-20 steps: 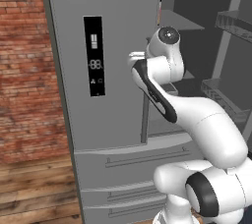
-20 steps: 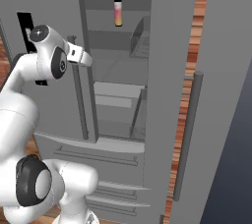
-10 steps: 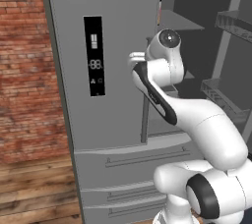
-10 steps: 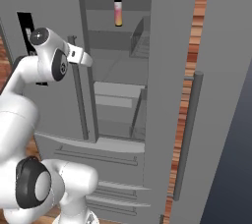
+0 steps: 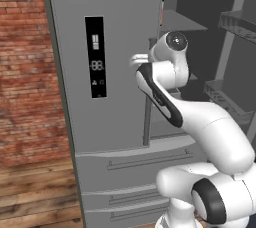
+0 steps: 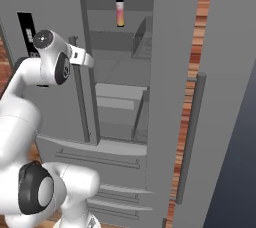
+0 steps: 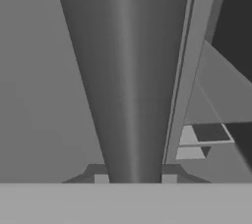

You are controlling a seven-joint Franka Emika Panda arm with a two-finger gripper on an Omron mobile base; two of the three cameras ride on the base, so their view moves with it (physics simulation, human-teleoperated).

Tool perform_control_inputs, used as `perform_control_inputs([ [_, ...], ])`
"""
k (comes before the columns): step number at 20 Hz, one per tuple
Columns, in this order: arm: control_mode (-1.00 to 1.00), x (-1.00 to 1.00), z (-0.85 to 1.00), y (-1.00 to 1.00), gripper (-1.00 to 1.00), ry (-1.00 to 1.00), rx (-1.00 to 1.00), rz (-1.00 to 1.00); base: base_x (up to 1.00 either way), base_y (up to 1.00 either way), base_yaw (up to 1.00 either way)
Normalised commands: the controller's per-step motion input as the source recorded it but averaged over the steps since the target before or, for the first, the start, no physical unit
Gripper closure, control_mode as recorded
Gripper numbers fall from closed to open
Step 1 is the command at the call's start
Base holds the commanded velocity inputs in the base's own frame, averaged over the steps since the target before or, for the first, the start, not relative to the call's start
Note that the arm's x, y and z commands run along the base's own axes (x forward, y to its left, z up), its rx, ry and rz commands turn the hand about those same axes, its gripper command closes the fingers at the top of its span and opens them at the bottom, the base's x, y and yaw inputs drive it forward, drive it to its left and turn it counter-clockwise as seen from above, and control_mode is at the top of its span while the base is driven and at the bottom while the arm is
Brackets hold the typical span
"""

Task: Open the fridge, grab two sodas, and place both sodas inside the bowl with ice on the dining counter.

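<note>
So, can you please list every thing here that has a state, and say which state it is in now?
right fridge door: swung open
left fridge door: closed
left door handle: gripped by the gripper
gripper: shut on the left door handle
pink-orange soda bottle: upright on an upper shelf
fridge drawers: closed
display panel: lit, showing digits

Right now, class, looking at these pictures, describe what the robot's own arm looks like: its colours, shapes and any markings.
The arm is glossy white, built of rounded, bulbous sections. Its joints are dark: a black band runs along one section, and round grey-black caps sit at the elbow and near the base. No cables show, but there is small white lettering on the black band.
</note>
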Motion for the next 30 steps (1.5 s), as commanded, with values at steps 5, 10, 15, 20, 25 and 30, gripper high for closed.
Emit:
perform_control_inputs([
  [5, -1.00, -0.28, -0.16, 0.55, 1.00, -0.01, 0.00, 0.14, 0.00, 0.00, 0.00],
  [10, -1.00, -0.45, -0.15, 0.75, 1.00, 0.00, 0.00, 0.14, 0.00, 0.00, 0.00],
  [15, -1.00, -0.53, -0.13, 0.84, 1.00, 0.00, 0.00, 0.12, 0.00, 0.00, 0.00],
  [20, -1.00, -0.61, -0.14, 0.91, 1.00, 0.00, 0.00, 0.11, 0.00, 0.00, 0.00],
  [25, -1.00, -0.64, -0.12, 0.97, 1.00, 0.00, 0.00, 0.08, 0.00, 0.00, 0.00],
  [30, -1.00, -0.58, -0.12, 1.00, -1.00, 0.00, 0.00, 0.05, 0.00, 0.00, 0.00],
])
